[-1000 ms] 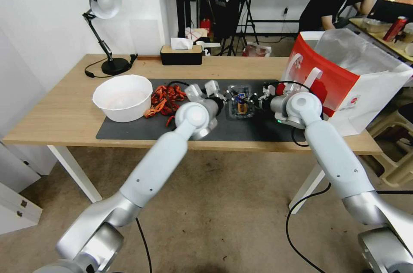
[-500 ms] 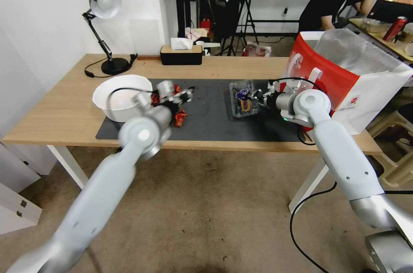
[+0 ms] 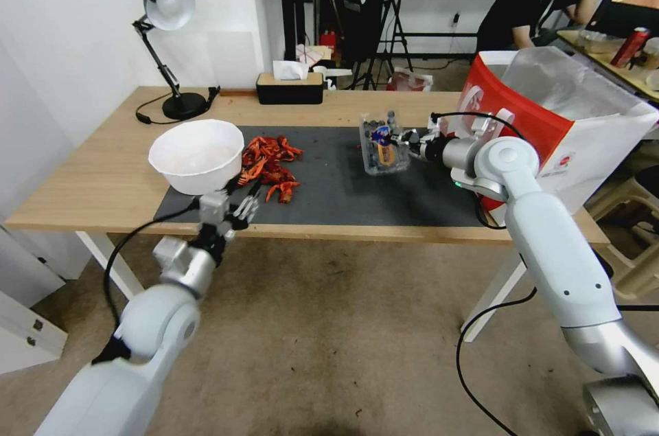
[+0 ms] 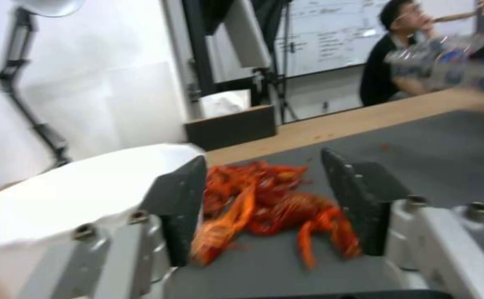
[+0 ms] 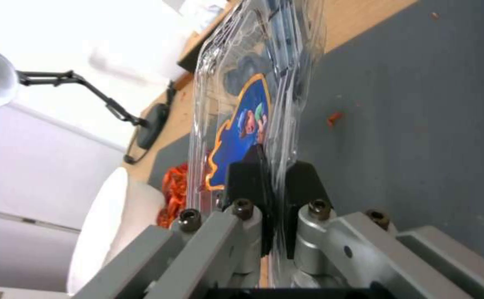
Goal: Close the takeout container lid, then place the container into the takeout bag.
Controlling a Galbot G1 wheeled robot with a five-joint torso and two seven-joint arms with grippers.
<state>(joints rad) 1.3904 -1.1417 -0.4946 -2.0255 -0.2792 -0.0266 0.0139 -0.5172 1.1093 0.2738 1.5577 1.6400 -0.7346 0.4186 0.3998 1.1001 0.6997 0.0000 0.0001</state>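
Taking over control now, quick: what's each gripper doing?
Left gripper: open, empty, near the table's front edge.
Right gripper: shut on the takeout container.

A light wooden table point(image 3: 103, 175) is standing on white legs against the wall, carrying a dark grey mat point(image 3: 343, 182) that is lying flat across its middle. On the mat, a round white bowl point(image 3: 195, 154) is sitting toward the robot's left, with a heap of orange-red crayfish point(image 3: 269, 161) resting just beside it (a few small red scraps are scattered farther along the mat). Off the mat, a black desk lamp point(image 3: 180, 105) and a dark tissue box point(image 3: 289, 87) are standing along the far edge, and the takeout bag point(image 3: 556, 127) is sitting open at the right end.
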